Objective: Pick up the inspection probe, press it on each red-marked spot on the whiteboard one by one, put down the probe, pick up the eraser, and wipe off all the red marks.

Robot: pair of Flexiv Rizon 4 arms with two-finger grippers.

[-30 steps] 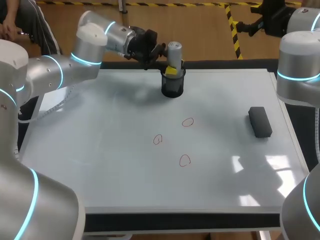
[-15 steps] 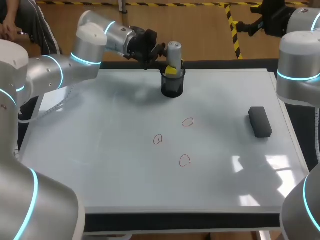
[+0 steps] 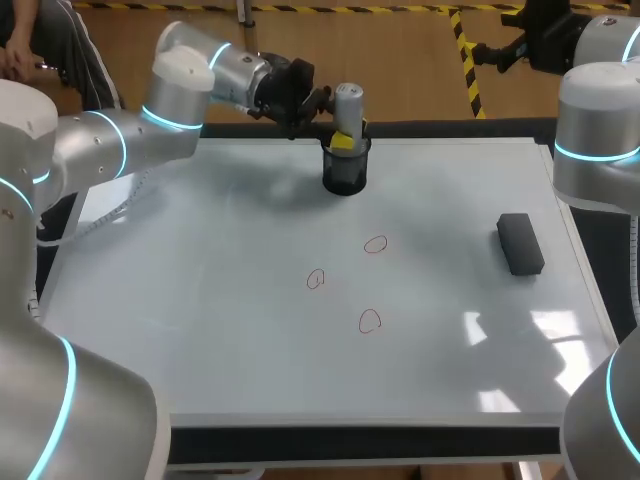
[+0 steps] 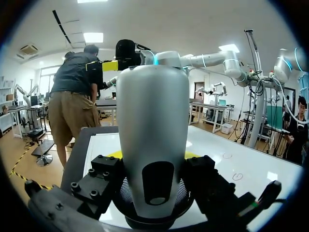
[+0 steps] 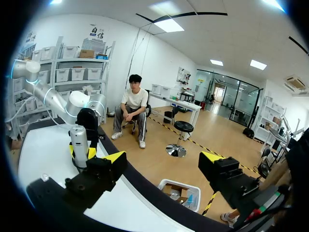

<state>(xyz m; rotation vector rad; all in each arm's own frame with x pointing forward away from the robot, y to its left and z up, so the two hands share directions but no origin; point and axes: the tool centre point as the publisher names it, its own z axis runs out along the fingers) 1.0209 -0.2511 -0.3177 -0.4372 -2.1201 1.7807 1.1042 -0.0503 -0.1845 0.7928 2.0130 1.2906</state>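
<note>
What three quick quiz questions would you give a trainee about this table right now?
1. Where is the probe? A standing in the black cup, B lying flat, C hanging in the air.
2. True or false: the eraser lies apart from the red marks.
3. How many red marks are on the whiteboard?
Key: 1 A. 2 true. 3 three.

Head overhead, left wrist close, right wrist far; all share probe (image 4: 152,135).
</note>
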